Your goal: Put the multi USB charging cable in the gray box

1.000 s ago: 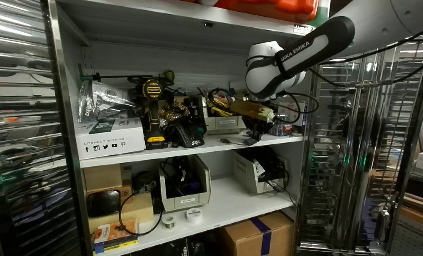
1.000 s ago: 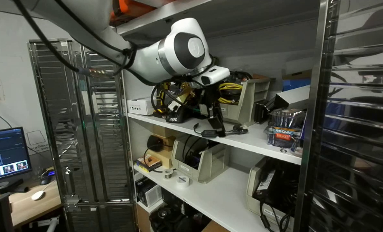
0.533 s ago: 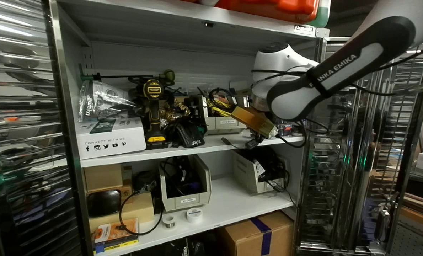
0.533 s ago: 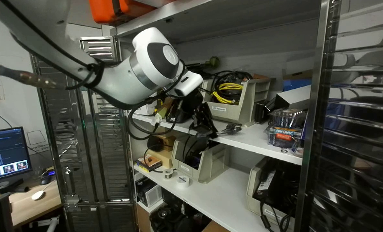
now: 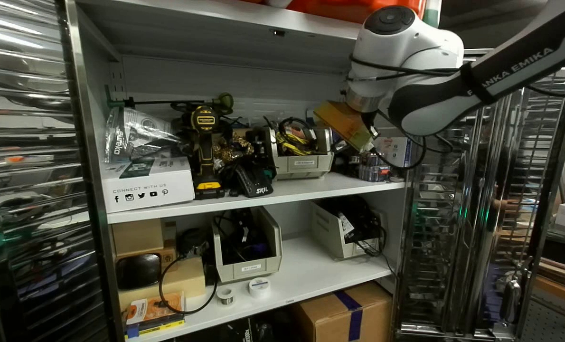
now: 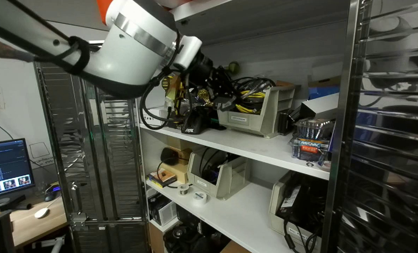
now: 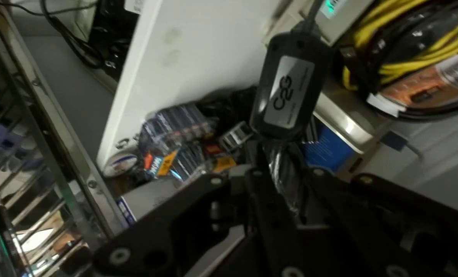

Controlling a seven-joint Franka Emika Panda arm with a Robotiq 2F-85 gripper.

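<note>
The charging cable's black block, marked C2G point(image 7: 288, 84), shows large in the wrist view, with a clear-wrapped bundle of leads below it. My gripper point(image 7: 279, 154) is shut on this bundle. In an exterior view the gripper point(image 6: 226, 92) holds the block point(image 6: 226, 104) above the upper shelf, just in front of the gray box. This gray box point(image 5: 304, 167) stands on the upper shelf and holds yellow and black cables; it also shows in an exterior view point(image 6: 240, 120) and at the right of the wrist view point(image 7: 348, 23). In an exterior view the fingers are mostly hidden behind the orange wrist part.
A battery pack point(image 6: 309, 142) stands right of the gray box. A SKIL charger point(image 5: 255, 183) and yellow drill point(image 5: 205, 142) stand on its other side. Two more gray bins point(image 5: 249, 268) point(image 5: 327, 232) stand on the shelf below. A shelf point(image 5: 244, 35) spans overhead.
My gripper was low at the upper shelf's front edge, where the cable lay. It has risen with the cable in it, toward the front of the gray box. The cable is off the shelf.
</note>
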